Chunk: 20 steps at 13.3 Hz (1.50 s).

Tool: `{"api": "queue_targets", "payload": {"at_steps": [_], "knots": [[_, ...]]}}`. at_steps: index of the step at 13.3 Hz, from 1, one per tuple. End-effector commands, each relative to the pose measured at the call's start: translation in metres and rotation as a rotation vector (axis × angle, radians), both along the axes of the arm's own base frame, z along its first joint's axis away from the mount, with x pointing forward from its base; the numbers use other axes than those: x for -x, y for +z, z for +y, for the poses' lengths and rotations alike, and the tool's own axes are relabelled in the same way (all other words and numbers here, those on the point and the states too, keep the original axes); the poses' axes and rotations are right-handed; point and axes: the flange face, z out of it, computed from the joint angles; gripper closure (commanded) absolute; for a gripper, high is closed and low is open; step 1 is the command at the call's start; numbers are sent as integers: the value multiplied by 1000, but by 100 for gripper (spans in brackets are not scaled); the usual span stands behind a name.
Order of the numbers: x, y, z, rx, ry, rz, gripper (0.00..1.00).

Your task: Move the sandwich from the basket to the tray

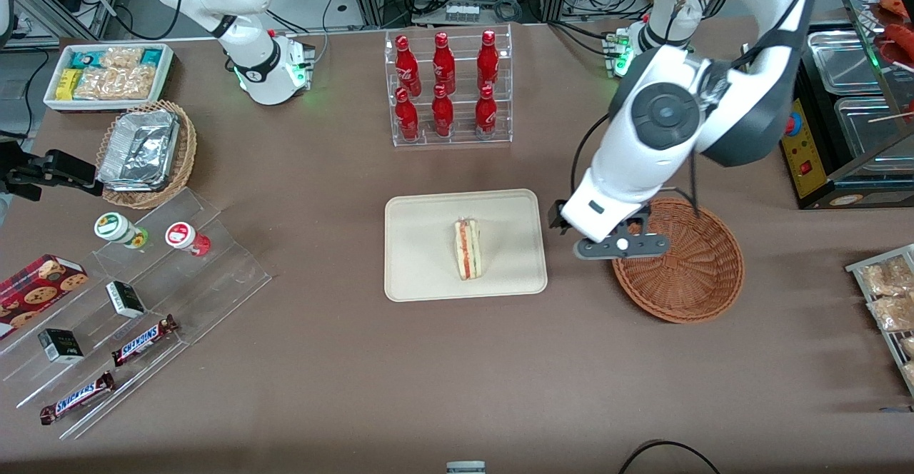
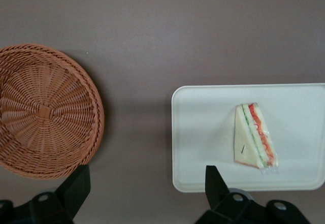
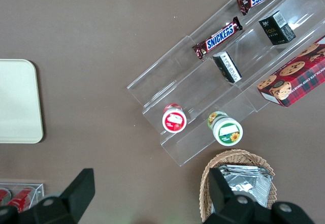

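sandwich [image 1: 468, 248] lies on tray [image 1: 421, 274] | basket [image 1: 703, 285] empty | gripper [image 1: 620, 244] above table between the 2, fingers spread, holding nothing | likely light, soft, squashable; pinch gently across bread faces

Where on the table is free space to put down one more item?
Bare brown tabletop lies between the cream rectangular tray and the front camera. The open gripper hangs between the tray and the reddish-brown woven basket. The triangular sandwich occupies the tray's middle.
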Motion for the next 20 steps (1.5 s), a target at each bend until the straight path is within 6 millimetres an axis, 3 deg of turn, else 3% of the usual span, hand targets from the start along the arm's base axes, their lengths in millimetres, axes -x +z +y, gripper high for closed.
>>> {"api": "queue_targets", "payload": {"at_steps": [1,5,9,12,15,19,20], "knots": [[9,21,36,12,-9,13,0],[17,53,88,48,-41,62,0],[38,81,133,41,-104,113,0],[54,101,154,24,-86,139,0],[58,108,173,17,-63,158,0],[71,131,215,13,-47,159,0],[77,138,216,8,-47,155,0]]}}
